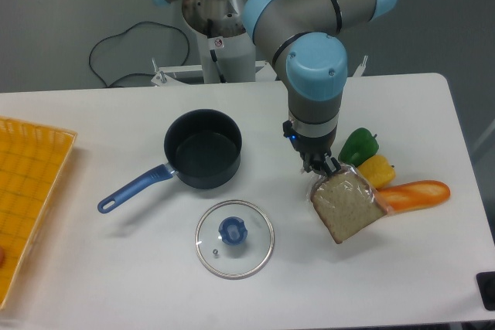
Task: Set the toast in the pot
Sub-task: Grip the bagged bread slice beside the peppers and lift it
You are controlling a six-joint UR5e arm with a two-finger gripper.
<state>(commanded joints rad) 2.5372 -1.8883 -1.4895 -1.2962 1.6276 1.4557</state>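
The toast, a brown bread slice in clear shiny plastic, hangs tilted at the right of the table, held by its upper edge. My gripper points down and is shut on the plastic at the toast's top corner. The pot, dark navy with a long blue handle pointing front left, stands open and empty to the left of the gripper, about a pot's width away.
A glass lid with a blue knob lies in front of the pot. A green pepper, a yellow pepper and an orange baguette lie right of the toast. A yellow tray sits at the left edge.
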